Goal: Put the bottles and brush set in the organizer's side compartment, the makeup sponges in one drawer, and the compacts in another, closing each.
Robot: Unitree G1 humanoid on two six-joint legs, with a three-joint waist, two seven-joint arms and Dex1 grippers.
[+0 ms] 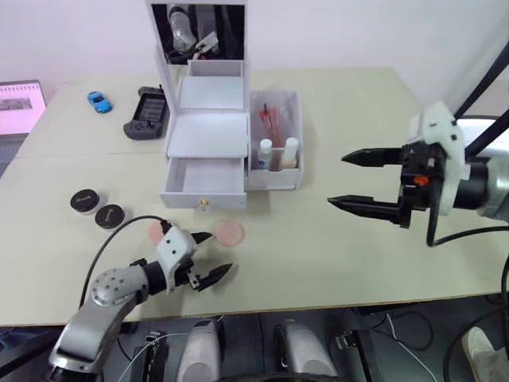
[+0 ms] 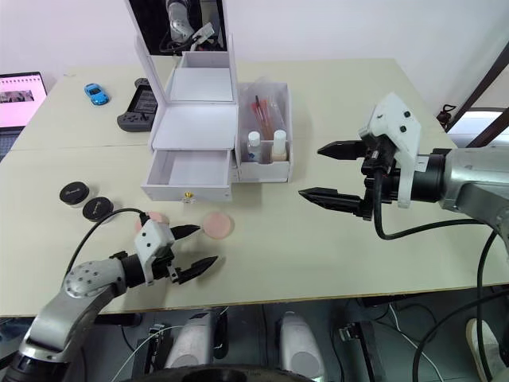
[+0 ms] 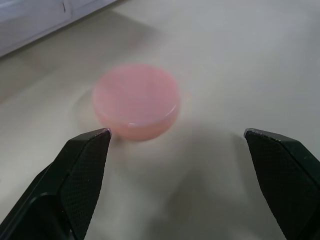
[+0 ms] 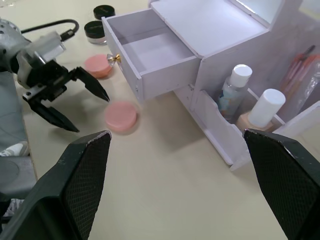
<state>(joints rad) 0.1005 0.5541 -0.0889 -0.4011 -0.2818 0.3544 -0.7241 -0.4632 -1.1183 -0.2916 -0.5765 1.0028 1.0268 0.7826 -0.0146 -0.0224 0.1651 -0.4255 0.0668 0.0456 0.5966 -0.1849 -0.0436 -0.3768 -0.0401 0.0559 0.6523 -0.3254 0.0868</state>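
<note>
Left gripper [image 1: 212, 255] low over the beige worktop [image 1: 334, 239], fingers spread wide, empty, flat round peach-pink makeup sponge [image 3: 136, 107] lying just ahead of the fingertips. Right gripper [image 1: 347, 180] raised, fingers far apart, empty, aimed toward the white plastic organizer [image 4: 210, 30] with one drawer [image 4: 150, 55] pulled out, white-capped bottles [image 4: 235, 92] upright in its side compartment.

A smooth, matt cream table [image 1: 334, 239] carries a white organizer [image 1: 208, 135] of smooth, slightly glossy plastic, its open drawer tipped with a shiny gold knob [image 1: 203, 204]. The makeup sponges [image 3: 136, 106] look smooth, shiny and peach-pink. The compacts [image 1: 95, 207] are glossy black cases. The bottles [image 4: 250, 102] have smooth white plastic caps. The left hand's fingers [image 3: 80, 175] are black with a fine textured grip.
</note>
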